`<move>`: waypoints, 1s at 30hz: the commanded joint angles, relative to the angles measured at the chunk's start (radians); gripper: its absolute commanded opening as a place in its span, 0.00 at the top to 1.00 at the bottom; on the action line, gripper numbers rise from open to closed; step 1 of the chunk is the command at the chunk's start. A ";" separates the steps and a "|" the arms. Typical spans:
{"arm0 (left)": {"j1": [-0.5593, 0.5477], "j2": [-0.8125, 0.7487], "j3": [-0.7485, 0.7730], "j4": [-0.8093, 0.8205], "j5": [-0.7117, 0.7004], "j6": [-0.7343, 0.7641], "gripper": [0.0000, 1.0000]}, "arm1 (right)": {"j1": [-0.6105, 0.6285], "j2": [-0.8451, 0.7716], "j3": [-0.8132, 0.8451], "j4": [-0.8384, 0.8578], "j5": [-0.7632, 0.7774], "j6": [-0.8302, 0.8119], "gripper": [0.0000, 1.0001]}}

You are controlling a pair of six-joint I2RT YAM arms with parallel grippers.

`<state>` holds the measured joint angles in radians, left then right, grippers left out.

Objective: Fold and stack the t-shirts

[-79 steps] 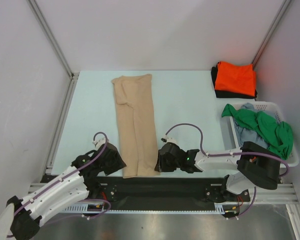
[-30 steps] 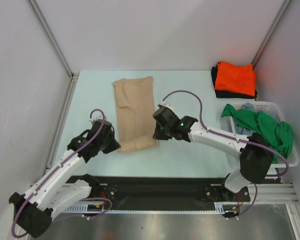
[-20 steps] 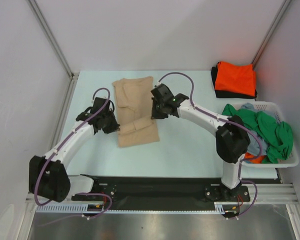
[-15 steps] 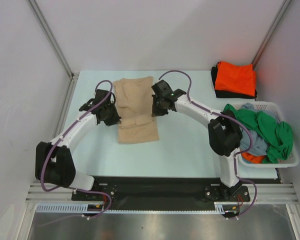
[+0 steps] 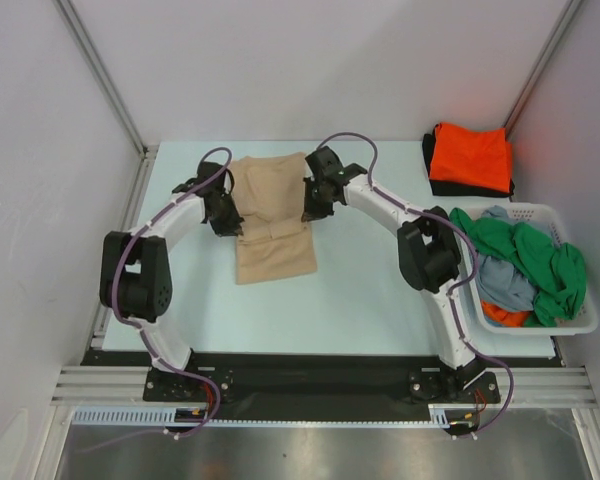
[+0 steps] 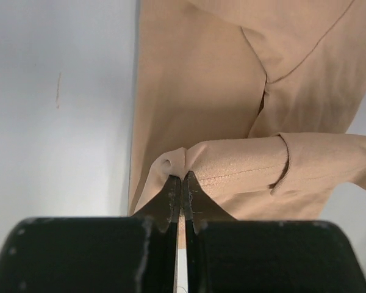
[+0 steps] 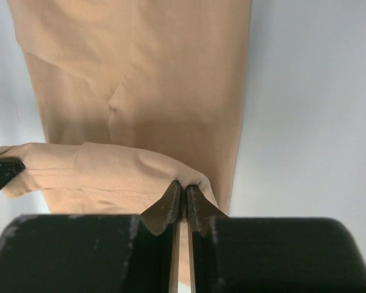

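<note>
Mid-bench: the tan short-sleeved soft-cloth t-shirt [image 5: 273, 225] lies as a long panel on the pale blue-green bench [image 5: 370, 290], with its near part doubled back over itself. The left end effector [image 6: 182, 183] and the right end effector [image 7: 184, 194] are each closed to a sliver on one corner of the raised hem, at the left and right edges respectively.

Treat the cloth as light and limp, sagging between your two holds. It is judged unlikely to slip, but apt to wrinkle if the corners travel unevenly. Hold it at the hem corners, as here, and lay them toward the collar end.

Same depth, right: the white plastic laundry basket [image 5: 530, 210] holds a crumpled green t-shirt [image 5: 540, 255], a grey-blue t-shirt [image 5: 505, 285] and a scrap of orange cloth [image 5: 500, 313] beneath.

Far right corner: a folded bright orange t-shirt [image 5: 470, 157] rests on a folded black t-shirt [image 5: 427, 165].
</note>
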<state>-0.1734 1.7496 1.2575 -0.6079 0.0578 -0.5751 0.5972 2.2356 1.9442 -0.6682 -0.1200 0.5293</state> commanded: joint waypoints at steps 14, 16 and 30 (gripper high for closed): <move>0.121 -0.008 0.301 -0.196 0.091 0.096 0.36 | -0.048 -0.032 0.215 -0.082 0.003 -0.020 0.37; 0.121 -0.103 0.222 -0.187 0.093 0.122 0.36 | -0.004 -0.135 0.037 -0.026 0.017 -0.009 0.37; 0.121 -0.898 -0.455 -0.018 -0.050 0.219 0.15 | 0.266 0.065 0.117 -0.146 0.155 -0.012 0.38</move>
<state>-0.0494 0.9070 0.8528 -0.7013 0.0547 -0.3794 0.8772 2.2074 1.9507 -0.7502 -0.0422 0.5251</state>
